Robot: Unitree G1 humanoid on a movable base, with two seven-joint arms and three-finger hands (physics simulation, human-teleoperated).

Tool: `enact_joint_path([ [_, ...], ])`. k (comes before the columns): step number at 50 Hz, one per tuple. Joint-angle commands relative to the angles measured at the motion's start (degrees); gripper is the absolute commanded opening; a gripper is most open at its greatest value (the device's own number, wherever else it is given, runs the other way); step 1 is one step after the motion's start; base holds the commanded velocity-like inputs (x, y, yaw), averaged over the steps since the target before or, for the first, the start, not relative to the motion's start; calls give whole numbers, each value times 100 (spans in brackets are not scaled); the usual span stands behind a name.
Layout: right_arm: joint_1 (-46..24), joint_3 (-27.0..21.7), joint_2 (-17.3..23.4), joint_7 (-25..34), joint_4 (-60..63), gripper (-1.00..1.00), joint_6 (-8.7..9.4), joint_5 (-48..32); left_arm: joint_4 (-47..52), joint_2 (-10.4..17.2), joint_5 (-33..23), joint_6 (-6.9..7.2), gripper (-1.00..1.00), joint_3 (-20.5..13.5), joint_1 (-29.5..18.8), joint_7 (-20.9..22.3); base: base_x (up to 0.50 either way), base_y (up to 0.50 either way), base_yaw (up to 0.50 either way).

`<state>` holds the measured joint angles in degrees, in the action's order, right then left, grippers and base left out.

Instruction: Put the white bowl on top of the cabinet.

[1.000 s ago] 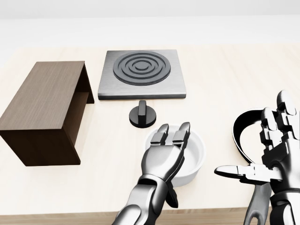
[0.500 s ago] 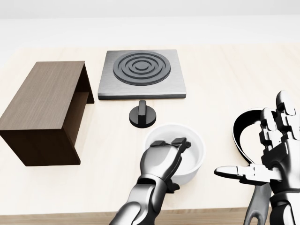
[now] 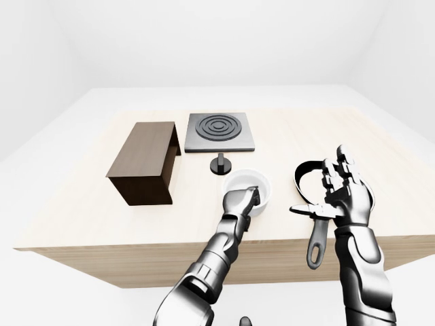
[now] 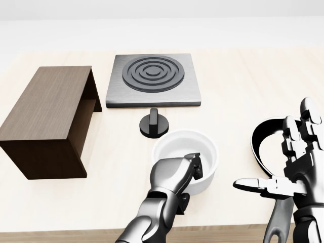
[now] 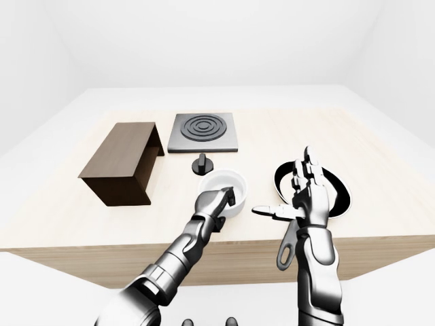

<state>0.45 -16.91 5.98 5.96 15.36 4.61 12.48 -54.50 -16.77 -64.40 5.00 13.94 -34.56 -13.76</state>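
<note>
The white bowl sits on the worktop near its near edge, just this side of a small black knob. The left hand has its fingers curled over the bowl's near rim, clenched on it, so the grasp looks made; lifting and carrying are yet to come. The cabinet, dark wood, lies well apart to the left, its top bare. The right hand hovers open over a black pan on the right. A hob plate lies farther off. The worktop is pale wood; the room is plain white.
</note>
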Motion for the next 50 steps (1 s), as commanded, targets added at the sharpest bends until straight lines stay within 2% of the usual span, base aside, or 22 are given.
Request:
enact_joint_path([
  [1,8,-6,2,3,32,100,25,18,123,14,-40,0,-100,66,33,-26,0,0,0],
  [8,37,11,-16,30,50,100,18,8,693,215,-301,0,-100,39,-11,463,0,0,0],
  [11,37,11,-18,32,50,100,18,7,720,214,-332,0,-100,27,-2,488,0,0,0],
  [12,53,37,-30,45,44,100,-12,-21,928,374,-419,0,-100,-16,-121,754,0,0,0],
  [14,59,51,-41,48,34,100,-27,-37,1007,446,-501,0,-100,-66,-177,916,0,0,0],
  [24,115,106,-79,80,40,100,-87,-98,1371,522,-766,0,-100,-114,-75,1271,0,0,0],
  [38,174,181,-133,111,60,100,-133,-173,2225,647,-1341,0,-100,-144,57,1989,0,0,0],
  [50,207,281,-175,134,21,100,-194,-263,2909,624,-1615,0,-100,-225,79,2339,0,0,0],
])
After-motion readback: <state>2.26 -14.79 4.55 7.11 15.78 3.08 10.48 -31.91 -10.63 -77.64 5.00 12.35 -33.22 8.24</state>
